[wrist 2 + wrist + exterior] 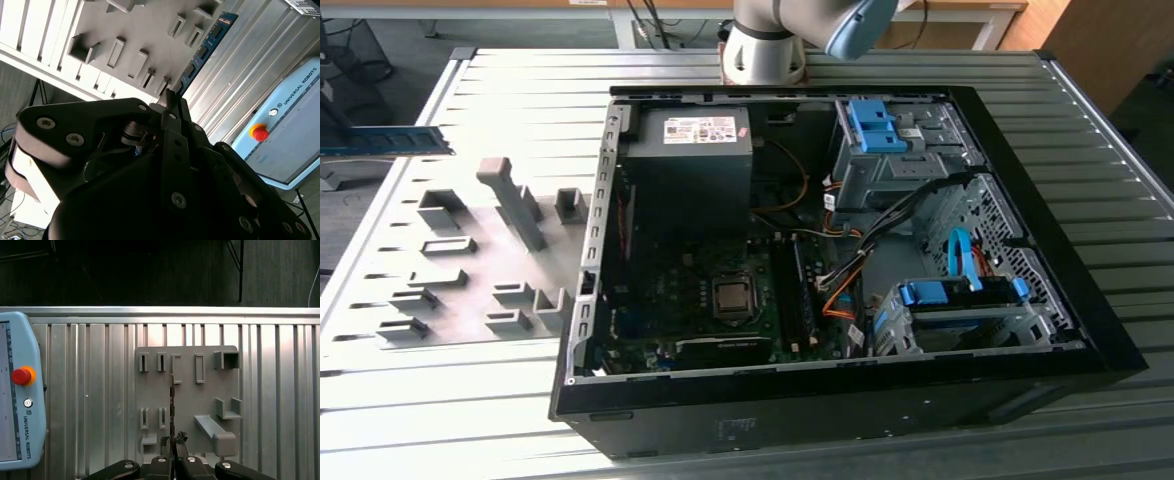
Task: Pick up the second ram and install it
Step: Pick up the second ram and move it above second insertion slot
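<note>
My gripper (173, 441) is shut on the second ram (205, 46), a long, narrow blue board with black chips that sticks straight out from between the dark fingers (176, 112). In the first wrist view the ram (171, 400) appears edge-on as a thin strip above the grey holder plate (187, 390). In the exterior view the ram (398, 140) hangs level above the table at the exterior view's far left, beyond the plate (467, 260). The open computer case (841, 400) lies to the exterior view's right, with its motherboard (694, 290) and dark memory slots (787, 290) exposed.
Several grey holder blocks, one a tall post (514, 200), stand on the plate. A pale blue teach pendant (17, 390) with a red button lies on the ribbed metal table (520, 80). Inside the case are a power supply (687, 150), cables and blue drive bays (961, 300). The arm's base (767, 45) stands behind the case.
</note>
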`<state>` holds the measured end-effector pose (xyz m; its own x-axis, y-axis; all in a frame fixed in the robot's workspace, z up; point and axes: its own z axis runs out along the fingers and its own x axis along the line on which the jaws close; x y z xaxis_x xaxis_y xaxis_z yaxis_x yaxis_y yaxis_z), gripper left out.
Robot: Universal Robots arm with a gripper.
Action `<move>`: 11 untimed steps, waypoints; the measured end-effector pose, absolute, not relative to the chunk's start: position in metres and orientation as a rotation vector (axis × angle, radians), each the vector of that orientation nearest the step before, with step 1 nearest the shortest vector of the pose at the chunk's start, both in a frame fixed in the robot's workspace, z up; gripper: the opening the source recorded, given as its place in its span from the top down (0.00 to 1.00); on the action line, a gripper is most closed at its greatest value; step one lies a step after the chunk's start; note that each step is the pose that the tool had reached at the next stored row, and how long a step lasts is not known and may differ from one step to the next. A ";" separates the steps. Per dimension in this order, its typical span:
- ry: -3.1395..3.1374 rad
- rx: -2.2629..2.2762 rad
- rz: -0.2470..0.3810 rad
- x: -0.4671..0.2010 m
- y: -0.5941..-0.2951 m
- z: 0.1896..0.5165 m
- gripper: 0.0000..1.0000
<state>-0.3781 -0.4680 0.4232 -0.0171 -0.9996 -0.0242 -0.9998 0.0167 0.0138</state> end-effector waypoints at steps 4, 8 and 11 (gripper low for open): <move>2.235 -2.197 0.042 -0.376 -0.468 0.423 0.86; 2.235 -2.197 0.042 -0.371 -0.468 0.423 0.86; 2.235 -2.197 0.042 -0.369 -0.468 0.423 0.86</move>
